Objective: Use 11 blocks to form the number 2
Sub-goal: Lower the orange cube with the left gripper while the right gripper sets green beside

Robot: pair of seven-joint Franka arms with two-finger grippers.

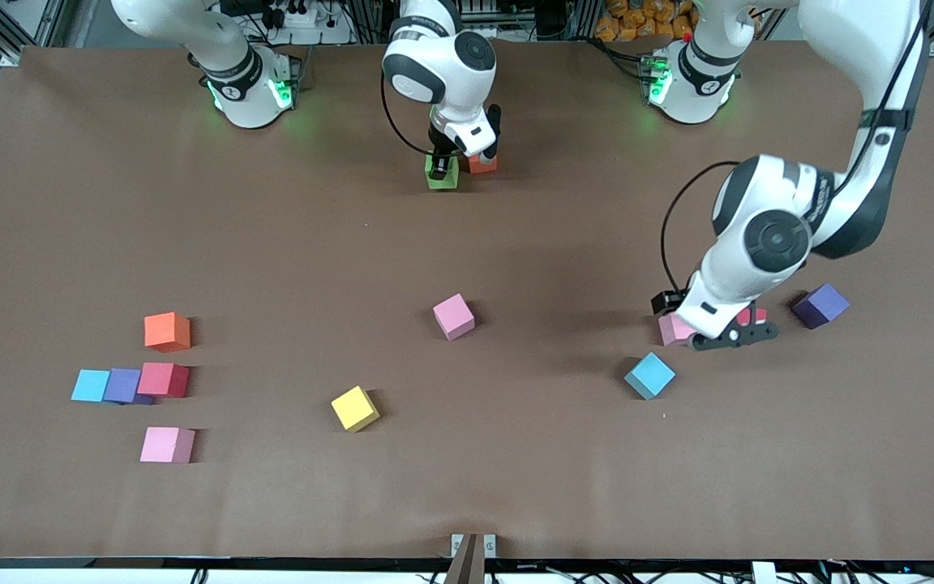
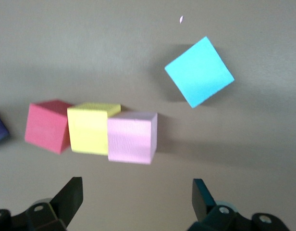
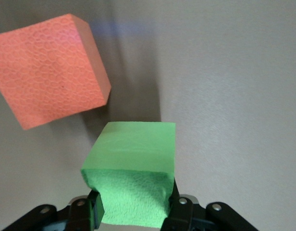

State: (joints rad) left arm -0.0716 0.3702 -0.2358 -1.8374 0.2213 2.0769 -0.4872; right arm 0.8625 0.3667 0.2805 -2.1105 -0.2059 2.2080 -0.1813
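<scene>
My right gripper (image 1: 444, 162) (image 3: 133, 211) is shut on a green block (image 1: 441, 173) (image 3: 133, 168), squeezing its sides, low over the table close to the robots' bases. An orange block (image 1: 482, 165) (image 3: 47, 70) lies right beside it, with a narrow gap between them. My left gripper (image 1: 706, 324) (image 2: 136, 190) hangs open with nothing between its fingers, over a row of touching blocks toward the left arm's end: red (image 2: 46, 126), yellow (image 2: 90, 127) and pink (image 2: 132, 137) (image 1: 672, 329). A blue block (image 1: 649, 375) (image 2: 199, 71) lies nearer the front camera than that row.
A purple block (image 1: 820, 306) sits beside the left arm's hand. Mid-table lie a pink block (image 1: 454, 315) and a yellow block (image 1: 355, 408). Toward the right arm's end are orange (image 1: 167, 332), light blue (image 1: 91, 385), purple (image 1: 122, 386), red (image 1: 164, 380) and pink (image 1: 167, 444) blocks.
</scene>
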